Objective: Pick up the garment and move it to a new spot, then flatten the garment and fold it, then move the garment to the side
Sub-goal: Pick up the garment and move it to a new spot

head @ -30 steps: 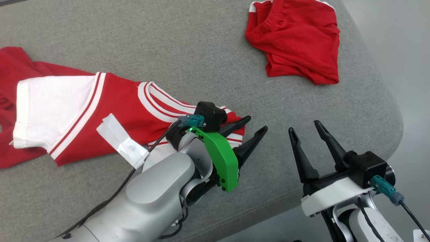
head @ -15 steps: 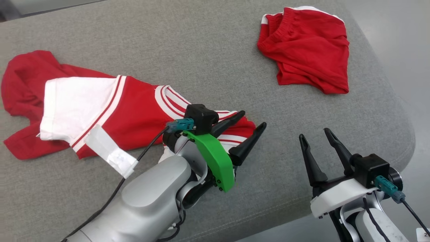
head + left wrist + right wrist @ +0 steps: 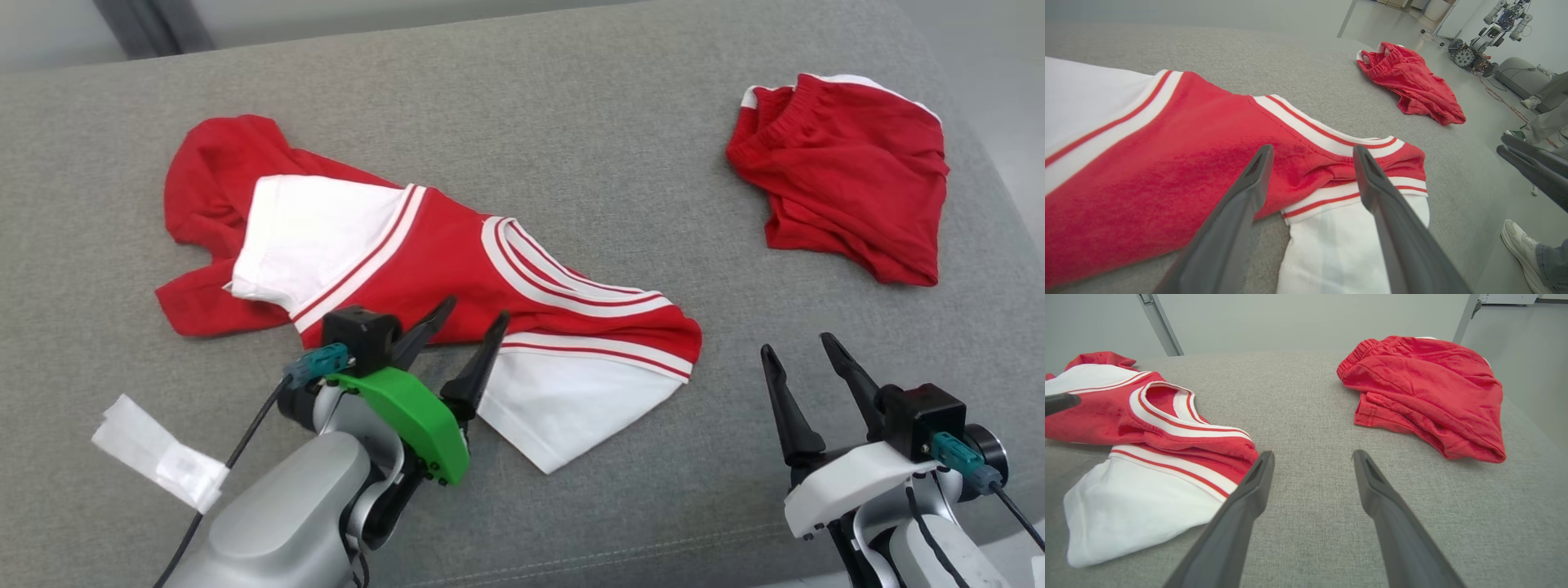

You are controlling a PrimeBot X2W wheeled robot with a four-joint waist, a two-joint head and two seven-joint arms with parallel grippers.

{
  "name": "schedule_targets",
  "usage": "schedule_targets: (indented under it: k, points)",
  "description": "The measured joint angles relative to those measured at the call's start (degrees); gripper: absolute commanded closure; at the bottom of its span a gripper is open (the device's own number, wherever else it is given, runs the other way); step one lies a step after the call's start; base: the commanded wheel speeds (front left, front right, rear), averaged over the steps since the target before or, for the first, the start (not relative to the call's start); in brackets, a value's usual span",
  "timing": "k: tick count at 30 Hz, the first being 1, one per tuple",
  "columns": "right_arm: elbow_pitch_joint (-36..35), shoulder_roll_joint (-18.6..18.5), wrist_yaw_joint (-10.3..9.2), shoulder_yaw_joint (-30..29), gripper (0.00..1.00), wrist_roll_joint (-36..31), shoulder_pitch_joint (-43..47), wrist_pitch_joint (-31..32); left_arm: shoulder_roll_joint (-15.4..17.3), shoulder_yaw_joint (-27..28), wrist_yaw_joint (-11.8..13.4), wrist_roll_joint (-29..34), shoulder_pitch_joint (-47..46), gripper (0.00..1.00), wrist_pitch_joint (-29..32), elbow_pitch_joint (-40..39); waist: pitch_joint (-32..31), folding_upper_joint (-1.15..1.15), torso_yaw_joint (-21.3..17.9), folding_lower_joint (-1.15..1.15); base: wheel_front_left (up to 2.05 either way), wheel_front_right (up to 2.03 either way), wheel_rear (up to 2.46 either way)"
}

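Left gripper [image 3: 476, 309] is hovering at the near edge of the red-and-white shirt [image 3: 424, 261], fingers spread and holding nothing. I can't tell whether the tips are touching the cloth. Right gripper [image 3: 796, 343] is likewise standing open and empty over bare grey cushion [image 3: 571, 122], just beside the shirt's right end. The shirt is lying crumpled mid-cushion, one white sleeve pointing toward the robot; its far red part is bunching up, hiding the hem from me. The red shorts [image 3: 841, 196] are sitting in a heap well apart, toward the far right. In the left wrist view the shirt's left side is running off frame, and a person's shoe [image 3: 1515, 241] is showing, partly cut off.
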Motion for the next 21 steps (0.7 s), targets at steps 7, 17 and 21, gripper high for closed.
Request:
schedule_targets:
  k: [7, 17, 21]
  points:
    - [2.3, -0.3, 0.33, -0.3, 0.00, 1.8, 2.7, 0.2, 2.8, 4.4, 3.5, 0.0, 6.6, 0.00, 0.0, -0.8, -3.1, 0.00, 4.7, 0.00, 0.00, 0.00, 0.00]
    - [5.1, -0.4, 0.33, -1.3, 0.00, 3.6, 5.9, 0.8, 5.5, 14.6, 6.0, 1.3, 13.1, 0.00, 0.0, -7.4, -7.1, 0.00, 11.3, 0.00, 0.00, 0.00, 0.00]
    - [6.1, -0.3, 0.37, -1.6, 0.00, 4.9, 6.3, 1.4, 6.2, 17.4, 6.5, 2.7, 16.6, 0.00, 0.0, -10.1, -8.3, 0.00, 13.6, 0.00, 0.00, 0.00, 0.00]
